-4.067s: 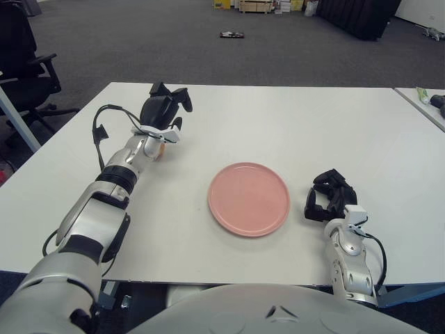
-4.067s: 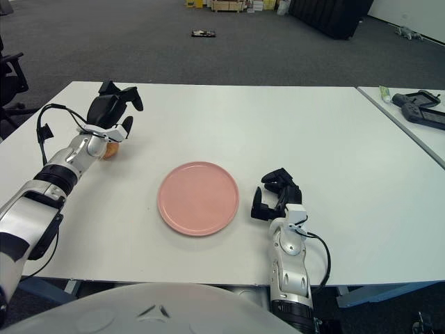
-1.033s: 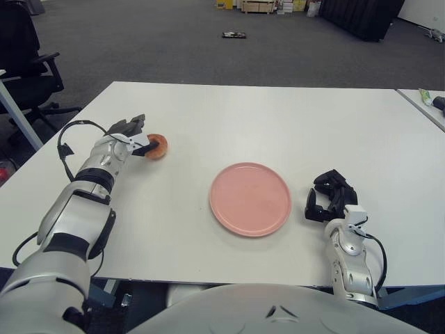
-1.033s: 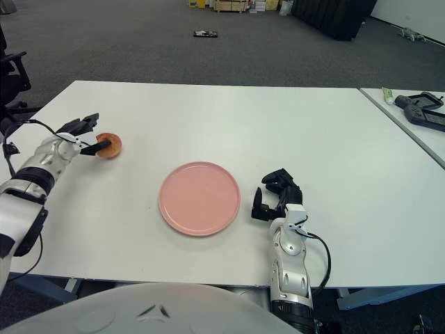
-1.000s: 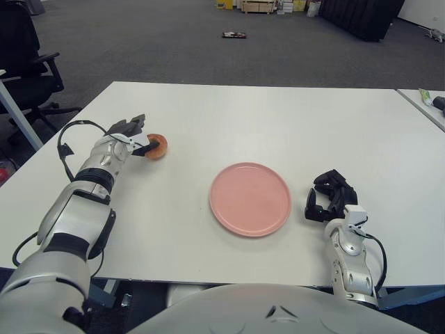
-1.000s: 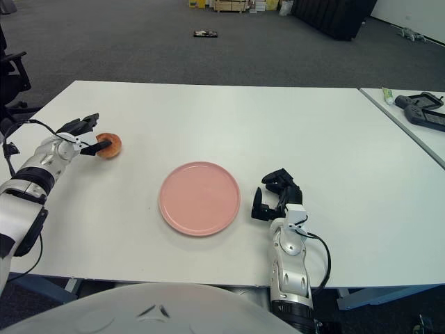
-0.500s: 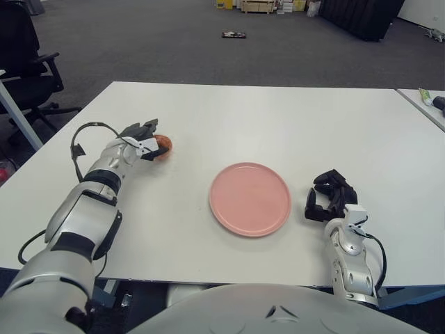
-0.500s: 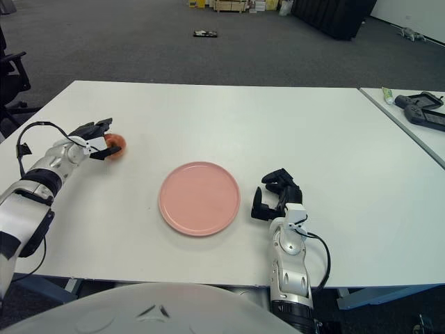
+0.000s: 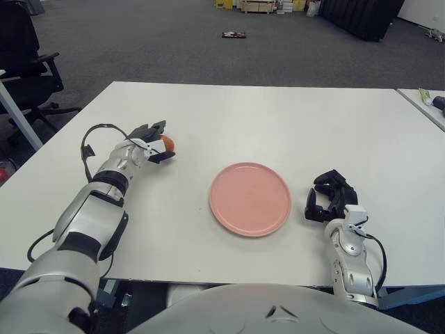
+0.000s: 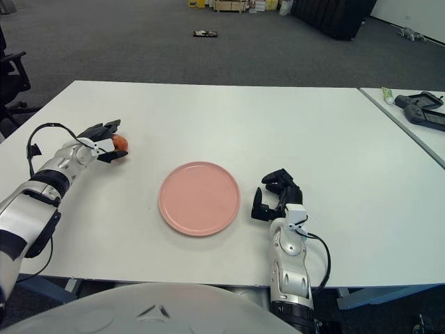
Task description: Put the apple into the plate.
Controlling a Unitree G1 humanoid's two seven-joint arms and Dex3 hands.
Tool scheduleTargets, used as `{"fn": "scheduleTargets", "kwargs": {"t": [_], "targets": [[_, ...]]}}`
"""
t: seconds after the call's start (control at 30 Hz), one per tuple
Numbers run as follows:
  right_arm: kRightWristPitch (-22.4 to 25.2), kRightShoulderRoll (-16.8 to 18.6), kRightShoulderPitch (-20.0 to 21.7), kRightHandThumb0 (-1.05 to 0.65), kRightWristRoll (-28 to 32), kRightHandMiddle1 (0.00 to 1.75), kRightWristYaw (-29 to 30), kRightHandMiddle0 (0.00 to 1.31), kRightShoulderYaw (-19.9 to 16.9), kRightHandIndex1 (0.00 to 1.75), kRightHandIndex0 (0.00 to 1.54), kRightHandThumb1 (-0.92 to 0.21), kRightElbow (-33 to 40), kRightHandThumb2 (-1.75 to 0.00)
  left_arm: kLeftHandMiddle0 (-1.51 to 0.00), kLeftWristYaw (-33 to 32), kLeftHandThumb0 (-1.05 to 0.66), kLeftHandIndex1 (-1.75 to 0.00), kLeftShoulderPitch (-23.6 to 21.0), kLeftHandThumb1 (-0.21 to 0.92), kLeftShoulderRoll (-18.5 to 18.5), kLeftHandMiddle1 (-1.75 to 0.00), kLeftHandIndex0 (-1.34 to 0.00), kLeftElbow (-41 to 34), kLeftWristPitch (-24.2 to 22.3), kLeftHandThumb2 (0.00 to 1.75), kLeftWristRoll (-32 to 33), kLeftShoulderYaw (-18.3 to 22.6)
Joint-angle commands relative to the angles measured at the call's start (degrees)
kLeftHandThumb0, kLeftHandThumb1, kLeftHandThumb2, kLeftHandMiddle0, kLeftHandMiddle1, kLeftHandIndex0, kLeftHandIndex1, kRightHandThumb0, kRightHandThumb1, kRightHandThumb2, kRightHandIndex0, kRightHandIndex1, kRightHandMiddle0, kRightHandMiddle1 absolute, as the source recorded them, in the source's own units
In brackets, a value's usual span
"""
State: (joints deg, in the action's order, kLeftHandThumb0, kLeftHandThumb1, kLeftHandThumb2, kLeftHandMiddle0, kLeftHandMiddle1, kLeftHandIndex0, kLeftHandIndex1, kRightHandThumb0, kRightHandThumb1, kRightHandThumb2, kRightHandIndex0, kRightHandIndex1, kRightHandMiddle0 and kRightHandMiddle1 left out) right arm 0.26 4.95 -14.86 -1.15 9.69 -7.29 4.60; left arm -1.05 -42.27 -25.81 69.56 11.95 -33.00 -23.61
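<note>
white table (image 9: pixel 278 118) | office chair (image 9: pixel 28 62) far left | controller (image 10: pixel 417 104) side table

- Four seconds ago the left robot hand (image 9: pixel 151 141) stood raised over the apple (image 9: pixel 167 142), hiding most of it; now it lies low, with fingers on either side of the fruit.
- Within the last second, hand and apple have shifted to the right across the counter (image 9: pixel 278 118), toward the plate (image 9: pixel 250 198).

One apple (image 9: pixel 167 143), one plate (image 9: pixel 250 198)
</note>
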Motion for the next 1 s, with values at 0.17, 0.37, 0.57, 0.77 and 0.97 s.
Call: {"fn": "scheduleTargets", "kwargs": {"t": [0.17,0.37,0.57,0.77,0.97], "targets": [[1.8,0.2,-1.0,-0.01,0.1,1.61,0.4,0.74,-0.1,1.75,0.94,0.1,-1.1,-1.75,0.0,-0.4,-0.89,-0.29,0.5,0.64,1.0,0.0,0.0,-0.4,1.1,0.7,0.5,0.2],[2.8,0.4,-1.1,-0.01,-0.1,1.59,0.9,0.76,-0.2,1.75,0.95,0.1,-0.5,-1.75,0.0,-0.1,-0.88,-0.35,0.7,0.64,1.4,0.0,0.0,-0.3,0.8,0.72,0.7,0.2],[3.4,0.3,-1.1,-0.01,0.0,1.59,1.2,0.75,-0.2,1.75,0.95,0.1,-0.1,-1.75,-0.01,0.0,-0.9,-0.41,1.0,0.67,1.6,-0.01,0.0,-0.2,0.9,0.71,1.0,0.2],[3.2,0.0,-1.1,-0.01,-0.2,1.6,1.4,0.75,-0.2,1.75,0.95,0.1,-0.2,-1.75,-0.03,0.0,-0.92,-0.51,1.2,0.7,1.5,-0.03,0.0,-0.1,1.1,0.68,1.0,0.2],[2.8,0.1,-1.1,-0.01,0.0,1.6,1.4,0.75,-0.3,1.75,0.95,0.1,-0.3,-1.75,-0.01,0.0,-0.93,-0.61,1.2,0.73,1.4,-0.17,0.0,0.0,1.1,0.63,1.1,0.2]]}}
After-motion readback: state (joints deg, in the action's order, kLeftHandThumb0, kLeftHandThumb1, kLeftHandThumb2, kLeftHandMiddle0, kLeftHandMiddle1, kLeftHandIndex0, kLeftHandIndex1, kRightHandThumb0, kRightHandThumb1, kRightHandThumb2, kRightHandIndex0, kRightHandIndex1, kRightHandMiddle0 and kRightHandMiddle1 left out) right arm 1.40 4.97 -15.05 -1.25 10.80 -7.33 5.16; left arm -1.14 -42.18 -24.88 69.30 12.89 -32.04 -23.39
